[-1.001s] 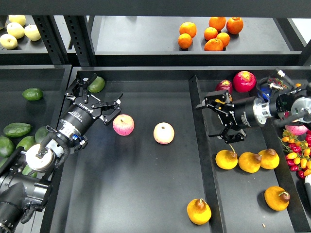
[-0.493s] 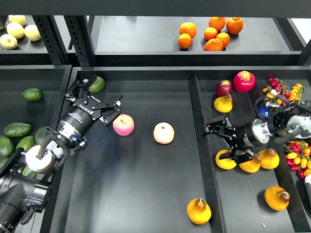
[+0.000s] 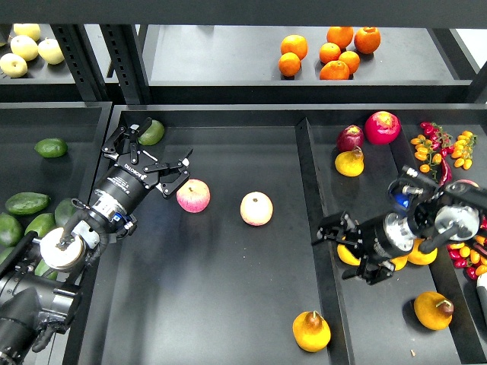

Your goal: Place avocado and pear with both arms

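Observation:
My left gripper is open and empty at the back left of the middle tray, just in front of a small paler green avocado. An elongated dark green avocado lies on the left tray among other avocados. My right gripper is open and low over a cluster of yellow-orange pears on the right tray. Its fingers straddle the leftmost pear, which is mostly hidden. Whether they touch it I cannot tell. Another pear lies at the front of the middle tray.
Two pink apples sit mid-tray. More pears, red fruit and small peppers are on the right tray. Oranges and pale apples are on the upper shelf. A raised divider separates the trays.
My right gripper has swung forward and down from the back of the right tray onto the pear cluster. The left arm has not moved.

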Controlling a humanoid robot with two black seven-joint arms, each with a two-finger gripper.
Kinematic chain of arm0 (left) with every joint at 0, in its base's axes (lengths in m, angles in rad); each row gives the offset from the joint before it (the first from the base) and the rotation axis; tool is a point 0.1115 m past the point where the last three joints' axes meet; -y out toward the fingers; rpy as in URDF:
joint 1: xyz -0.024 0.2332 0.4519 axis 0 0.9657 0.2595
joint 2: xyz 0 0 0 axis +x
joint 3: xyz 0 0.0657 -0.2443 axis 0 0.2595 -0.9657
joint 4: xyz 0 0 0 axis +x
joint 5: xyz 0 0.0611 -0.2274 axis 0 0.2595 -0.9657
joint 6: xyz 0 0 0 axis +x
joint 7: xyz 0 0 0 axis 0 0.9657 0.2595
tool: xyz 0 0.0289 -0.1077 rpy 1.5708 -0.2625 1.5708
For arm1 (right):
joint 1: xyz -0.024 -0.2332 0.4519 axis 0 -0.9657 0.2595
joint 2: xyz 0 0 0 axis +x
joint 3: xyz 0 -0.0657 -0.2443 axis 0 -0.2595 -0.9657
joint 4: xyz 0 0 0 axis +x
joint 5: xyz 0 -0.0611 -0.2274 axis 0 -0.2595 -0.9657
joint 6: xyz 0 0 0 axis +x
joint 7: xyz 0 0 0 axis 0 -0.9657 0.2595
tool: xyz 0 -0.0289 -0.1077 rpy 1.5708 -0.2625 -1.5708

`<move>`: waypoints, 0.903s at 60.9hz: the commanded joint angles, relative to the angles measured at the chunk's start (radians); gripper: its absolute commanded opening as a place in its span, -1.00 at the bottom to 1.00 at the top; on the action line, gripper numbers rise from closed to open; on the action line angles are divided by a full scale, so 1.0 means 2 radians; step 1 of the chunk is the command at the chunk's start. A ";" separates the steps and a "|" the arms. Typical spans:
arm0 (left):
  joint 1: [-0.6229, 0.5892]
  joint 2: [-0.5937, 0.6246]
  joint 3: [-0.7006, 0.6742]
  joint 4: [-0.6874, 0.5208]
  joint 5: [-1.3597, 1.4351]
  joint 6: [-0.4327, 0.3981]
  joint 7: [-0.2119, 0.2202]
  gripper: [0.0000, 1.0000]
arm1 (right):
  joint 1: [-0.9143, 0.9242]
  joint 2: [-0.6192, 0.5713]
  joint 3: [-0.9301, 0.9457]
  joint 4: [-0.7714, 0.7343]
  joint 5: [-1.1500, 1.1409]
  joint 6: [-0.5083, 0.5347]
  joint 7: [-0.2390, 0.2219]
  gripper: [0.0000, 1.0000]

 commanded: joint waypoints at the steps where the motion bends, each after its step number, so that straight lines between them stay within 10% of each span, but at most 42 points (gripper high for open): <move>1: 0.001 0.000 0.000 0.000 0.000 0.000 0.000 0.99 | -0.002 0.003 -0.003 0.000 -0.004 0.000 0.000 0.99; 55: 0.004 0.000 0.000 0.002 0.000 0.000 0.000 0.99 | -0.045 0.012 -0.033 0.003 -0.014 0.000 0.000 0.99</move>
